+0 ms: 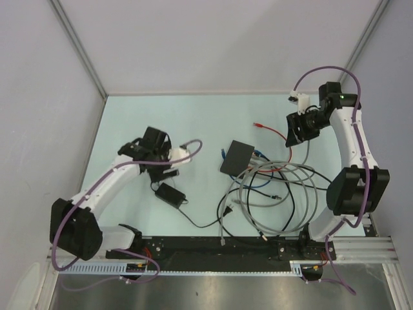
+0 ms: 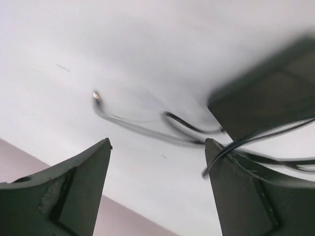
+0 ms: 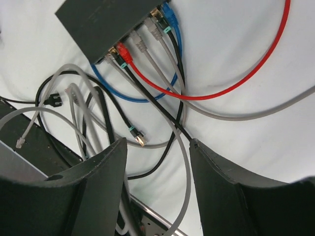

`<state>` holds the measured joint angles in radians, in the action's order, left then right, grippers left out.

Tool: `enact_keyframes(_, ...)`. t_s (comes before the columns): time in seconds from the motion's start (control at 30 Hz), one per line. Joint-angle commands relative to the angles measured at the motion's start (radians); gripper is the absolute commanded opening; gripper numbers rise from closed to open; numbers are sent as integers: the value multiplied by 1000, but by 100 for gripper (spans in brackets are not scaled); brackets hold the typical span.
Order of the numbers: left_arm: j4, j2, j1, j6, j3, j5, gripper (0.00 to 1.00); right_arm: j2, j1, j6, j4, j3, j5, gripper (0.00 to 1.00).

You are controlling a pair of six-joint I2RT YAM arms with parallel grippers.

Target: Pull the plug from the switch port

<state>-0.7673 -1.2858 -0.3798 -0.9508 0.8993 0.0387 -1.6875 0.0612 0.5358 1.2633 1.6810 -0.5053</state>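
red plug [image 3: 125,53] in switch [image 3: 101,20] | right tool [image 3: 157,142] parted | left tool [image 2: 157,142] seemingly parted

Top view high overhead, both wrist views close, right one shares switch [image 1: 237,157]

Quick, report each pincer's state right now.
Left pincer: open, holding nothing.
Right pincer: open, holding nothing.
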Motion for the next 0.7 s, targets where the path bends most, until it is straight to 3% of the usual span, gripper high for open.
enact_keyframes(0.0,-115,60,-44,276,353,-239,88,110,3,-3,-21,-30,-53,59)
enact_keyframes(0.13,-147,-44,-51,467,684,-509,93,92,3,-57,-182,-64,-96,59)
enact_keyframes(0.3,-104,-301,-74,645,919,-634,95,-78,6,-60,-223,8,-130,55)
enact_keyframes(0.4,-101,-479,-80,665,1016,-655,91,-222,6,-56,-251,63,-142,51)
enact_keyframes(0.53,-79,-636,-80,656,1033,-692,84,-412,5,-72,-228,221,-194,47)
enact_keyframes(0.67,-110,-788,-90,626,1105,-806,77,-560,-1,-30,-155,301,-256,43)
